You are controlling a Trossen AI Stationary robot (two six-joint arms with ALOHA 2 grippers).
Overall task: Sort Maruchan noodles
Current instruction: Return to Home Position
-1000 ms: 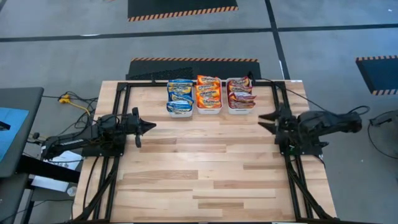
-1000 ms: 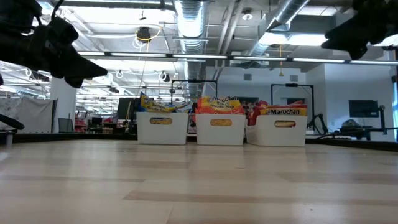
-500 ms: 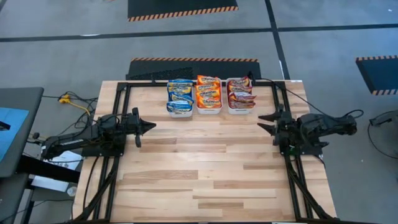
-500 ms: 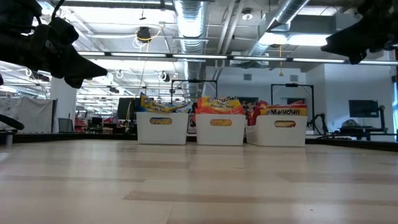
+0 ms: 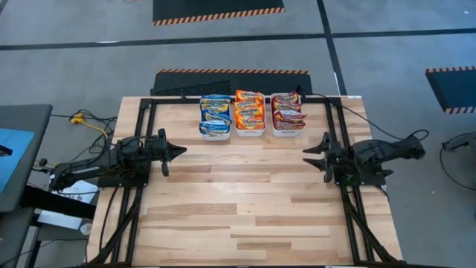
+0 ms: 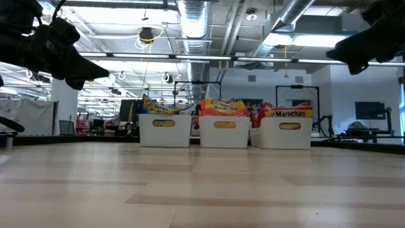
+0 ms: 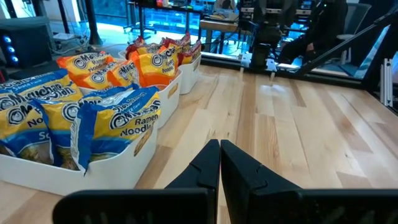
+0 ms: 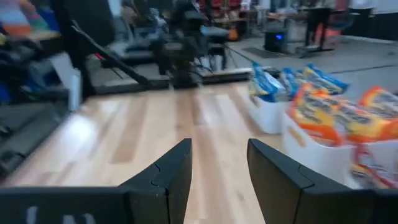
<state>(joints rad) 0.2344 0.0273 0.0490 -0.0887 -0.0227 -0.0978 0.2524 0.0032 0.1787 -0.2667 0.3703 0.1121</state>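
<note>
All noodles are seen sorted in the three bins at the table's far edge. The right gripper, jaws spread, has been swung away from them. The left gripper is parked, jaws pressed together.

Left pincer closed, right pincer parted, both hovering.

Three white bins, two robot arms, one table, noodle packets too overlapped to count.

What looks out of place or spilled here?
Nothing stands out. Blue packs sit in the left bin, orange packs in the middle bin, dark red packs in the right bin. The left pincer is shut, the right pincer open, both empty at the table's sides.
</note>
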